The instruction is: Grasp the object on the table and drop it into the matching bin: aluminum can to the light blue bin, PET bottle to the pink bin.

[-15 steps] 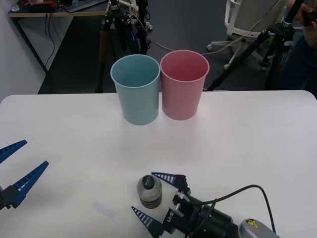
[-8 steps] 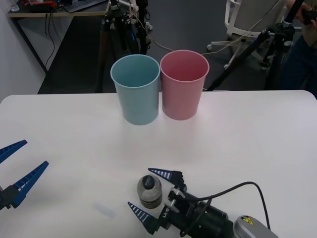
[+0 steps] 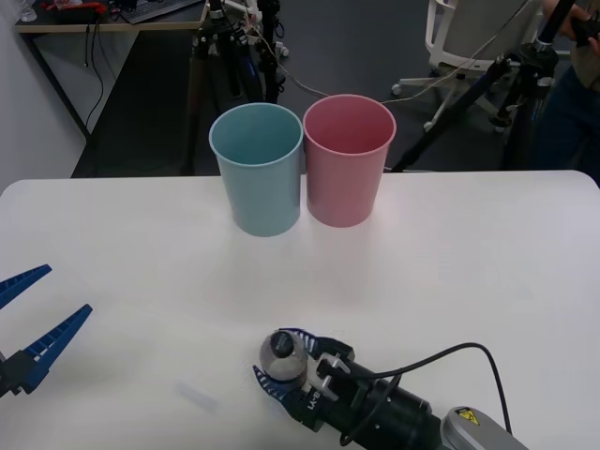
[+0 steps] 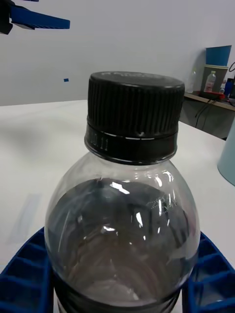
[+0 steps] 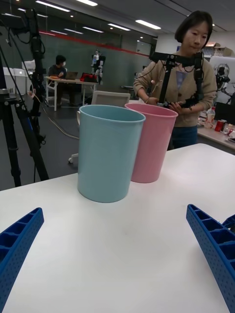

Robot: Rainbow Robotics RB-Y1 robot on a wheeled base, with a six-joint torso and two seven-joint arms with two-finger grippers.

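Right tool (image 3: 281,364) clamped on small clear empty plastic bottle (image 3: 280,359); lift straight, carry over tall pink plastic bin (image 3: 348,159). Left tool (image 3: 37,317) wide, idle.

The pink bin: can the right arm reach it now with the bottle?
Probably yes. The right gripper is shut on the bottle, and bare table lies between it and the pink bin.

Upright dark-capped PET bottle (image 3: 281,357) near table (image 3: 469,272) front edge.
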